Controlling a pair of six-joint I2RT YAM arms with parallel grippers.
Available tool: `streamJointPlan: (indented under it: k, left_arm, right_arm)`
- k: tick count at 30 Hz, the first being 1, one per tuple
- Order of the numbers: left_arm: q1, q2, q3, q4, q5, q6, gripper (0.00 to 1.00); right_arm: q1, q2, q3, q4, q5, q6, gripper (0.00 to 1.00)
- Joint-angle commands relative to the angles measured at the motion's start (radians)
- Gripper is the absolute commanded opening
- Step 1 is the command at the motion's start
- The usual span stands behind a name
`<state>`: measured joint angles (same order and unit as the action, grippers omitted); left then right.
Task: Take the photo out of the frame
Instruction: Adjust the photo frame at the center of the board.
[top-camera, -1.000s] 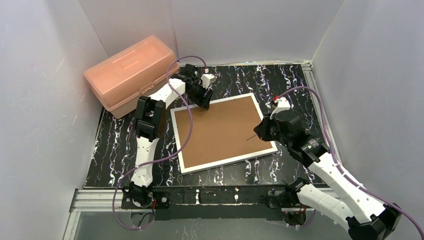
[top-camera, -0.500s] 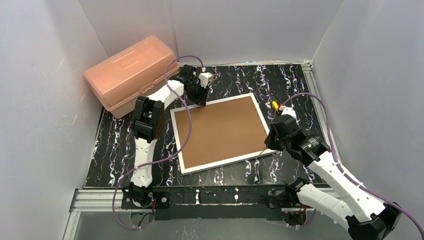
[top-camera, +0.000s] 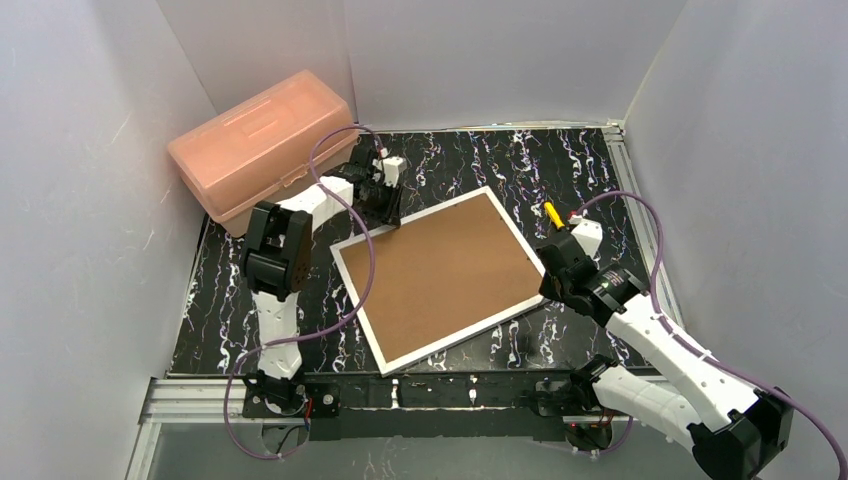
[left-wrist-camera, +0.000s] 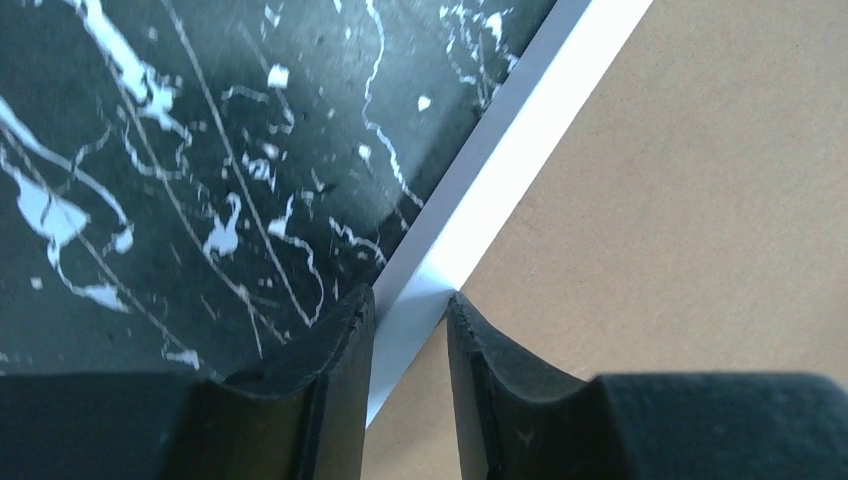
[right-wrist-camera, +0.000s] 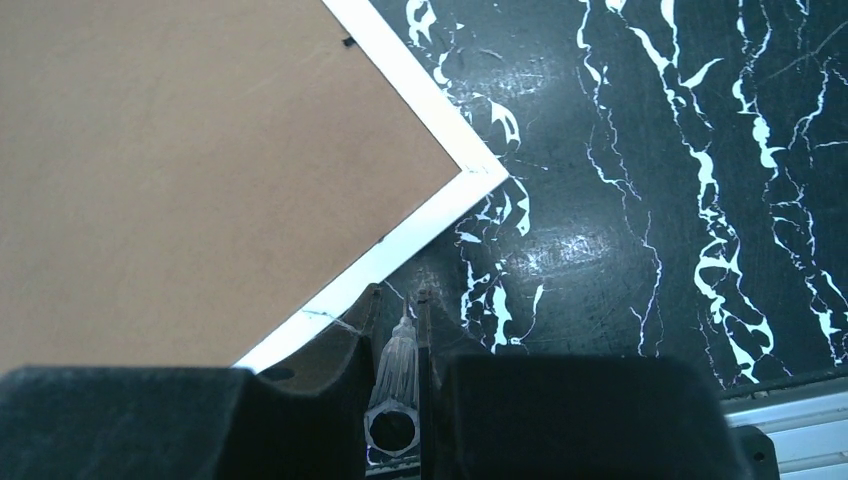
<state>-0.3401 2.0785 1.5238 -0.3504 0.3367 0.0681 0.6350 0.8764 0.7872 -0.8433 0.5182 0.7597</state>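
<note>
The frame (top-camera: 440, 275) lies face down on the table, brown back up, with a thin white border round it and turned at an angle. The photo is hidden beneath the backing. My left gripper (top-camera: 385, 218) is at the frame's far-left edge. In the left wrist view this gripper (left-wrist-camera: 408, 300) is shut on the white border (left-wrist-camera: 520, 150), one finger on the table side and one over the brown board (left-wrist-camera: 650, 200). My right gripper (top-camera: 548, 283) is raised beside the frame's right corner (right-wrist-camera: 480, 172). This gripper (right-wrist-camera: 398, 295) is shut on a clear hexagonal-handled tool (right-wrist-camera: 398, 365) with a thin metal tip.
A pink plastic box (top-camera: 260, 145) stands at the far left, close behind the left arm. White walls enclose the table on three sides. A metal rail (top-camera: 400, 395) runs along the near edge. A purple cable (top-camera: 365, 270) lies across the frame's left part.
The left gripper closed on the frame's border and pulled it near-left, turning the frame counterclockwise. The right gripper moved off the board to the frame's right corner, still holding the tool.
</note>
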Motion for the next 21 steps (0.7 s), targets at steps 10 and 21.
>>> streamJointPlan:
  k: [10, 21]
  left_arm:
    - [0.023, -0.189, -0.263, -0.045, -0.102, -0.204, 0.32]
    - [0.032, -0.350, -0.458, 0.045, -0.147, -0.416, 0.72]
  right_arm:
    - [-0.003, 0.086, -0.049, 0.158, 0.103, 0.092, 0.01]
    - [-0.007, 0.304, 0.058, 0.381, 0.035, 0.004, 0.01]
